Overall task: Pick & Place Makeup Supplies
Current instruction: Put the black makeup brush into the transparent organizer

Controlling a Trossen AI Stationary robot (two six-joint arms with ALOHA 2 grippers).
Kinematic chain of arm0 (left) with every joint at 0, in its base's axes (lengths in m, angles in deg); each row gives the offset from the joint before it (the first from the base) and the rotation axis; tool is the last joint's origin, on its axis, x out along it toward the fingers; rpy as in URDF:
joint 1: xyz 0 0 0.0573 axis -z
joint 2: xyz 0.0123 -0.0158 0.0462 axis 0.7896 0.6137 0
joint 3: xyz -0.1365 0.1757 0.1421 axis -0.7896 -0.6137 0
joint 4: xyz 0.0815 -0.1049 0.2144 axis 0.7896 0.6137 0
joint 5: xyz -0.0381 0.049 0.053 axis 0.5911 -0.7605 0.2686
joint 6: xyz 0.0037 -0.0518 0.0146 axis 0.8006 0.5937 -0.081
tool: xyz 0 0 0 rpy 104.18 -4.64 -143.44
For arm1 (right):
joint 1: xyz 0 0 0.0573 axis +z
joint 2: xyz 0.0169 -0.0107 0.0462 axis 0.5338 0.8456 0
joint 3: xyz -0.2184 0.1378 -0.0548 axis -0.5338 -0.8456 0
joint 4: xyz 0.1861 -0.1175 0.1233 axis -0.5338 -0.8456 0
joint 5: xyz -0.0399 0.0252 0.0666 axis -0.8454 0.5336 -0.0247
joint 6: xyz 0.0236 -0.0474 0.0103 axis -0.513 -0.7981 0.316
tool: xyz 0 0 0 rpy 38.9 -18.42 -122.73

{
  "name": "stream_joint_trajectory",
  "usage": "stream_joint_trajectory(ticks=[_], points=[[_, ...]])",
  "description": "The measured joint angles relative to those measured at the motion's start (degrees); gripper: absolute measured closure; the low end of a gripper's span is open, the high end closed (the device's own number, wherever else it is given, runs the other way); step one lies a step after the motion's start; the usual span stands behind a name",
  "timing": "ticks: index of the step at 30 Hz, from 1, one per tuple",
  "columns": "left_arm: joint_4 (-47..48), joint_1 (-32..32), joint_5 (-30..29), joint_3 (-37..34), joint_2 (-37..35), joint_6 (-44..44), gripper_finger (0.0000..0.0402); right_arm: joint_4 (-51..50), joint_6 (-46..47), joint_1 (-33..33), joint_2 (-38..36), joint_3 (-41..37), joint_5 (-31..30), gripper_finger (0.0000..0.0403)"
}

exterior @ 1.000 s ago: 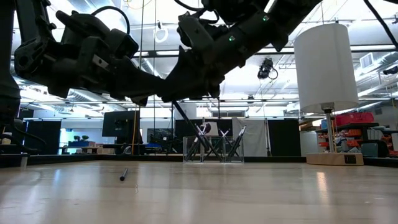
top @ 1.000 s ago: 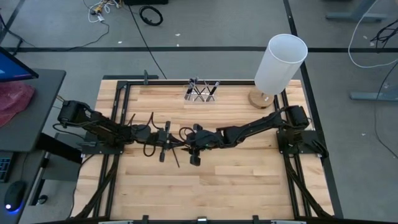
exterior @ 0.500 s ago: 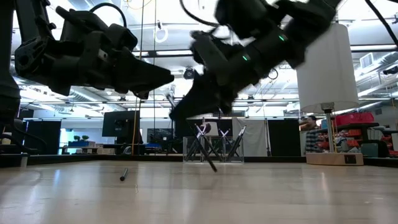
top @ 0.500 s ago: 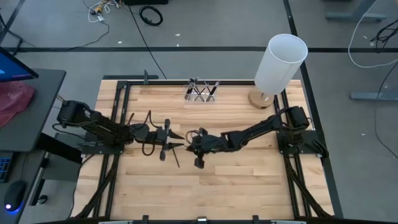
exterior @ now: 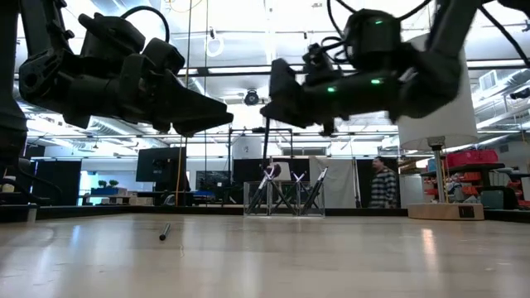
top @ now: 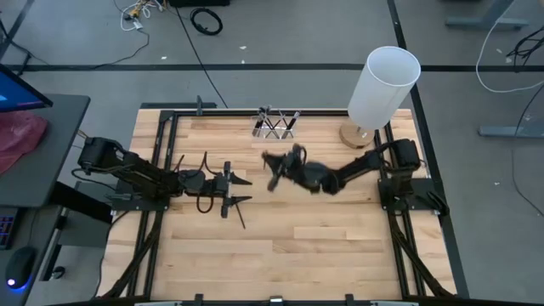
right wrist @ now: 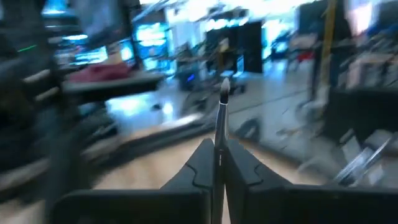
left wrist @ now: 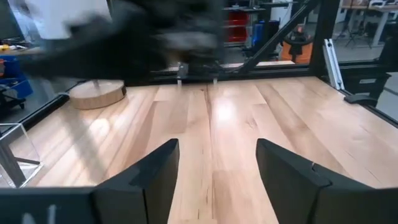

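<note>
My right gripper [top: 270, 163] hangs above the table's middle, just on the near side of the clear holder [top: 274, 126], and is shut on a thin dark makeup brush [right wrist: 221, 118]. Several more brushes stand in the holder [exterior: 284, 194]. Left of the middle, my left gripper [top: 240, 190] stays up in the air, open, with nothing between its fingers [left wrist: 155, 168]. One dark stick [top: 240, 217] lies flat on the table below it, also seen in the low view [exterior: 164, 232]. My right gripper pinches the brush's dark handle [right wrist: 219, 140] between its two fingers. The brush stands upright across the fingertips, and its ferrule and small bristle tip [right wrist: 224, 86] stick up above them. The brush is lifted clear of the table.
A tall white cylinder [top: 384, 85] on a round wooden base [top: 357, 136] stands at the far right corner. A person [exterior: 383, 186] stands in the room beyond the table. Bare wood lies toward the near edge [top: 280, 263].
My left gripper has opened and let go of the brush. My right gripper has shut on it, dipped toward the near edge, then swung up and toward the far edge and the holder, turning as it went. The brush has gone along, clear of the table.
</note>
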Motion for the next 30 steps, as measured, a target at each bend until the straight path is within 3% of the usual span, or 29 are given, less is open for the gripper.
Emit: stream_joint_trajectory(ticks=[8, 15, 30], points=[[0.7, 0.0, 0.0, 0.0, 0.0, 1.5, 0.0199, -4.0, -9.7, -12.9, 0.0, 8.6, 0.2, 0.0392], [0.9, 0.1, 0.1, 0.0, 0.0, 2.9, 0.0207, -8.4, 2.5, -22.4, 0.0, 9.2, 0.7, 0.0392], [0.9, 0.1, 0.0, 0.0, 0.0, 2.9, 0.0207, -8.7, 11.0, -25.6, 7.4, 9.8, 3.0, 0.0392]])
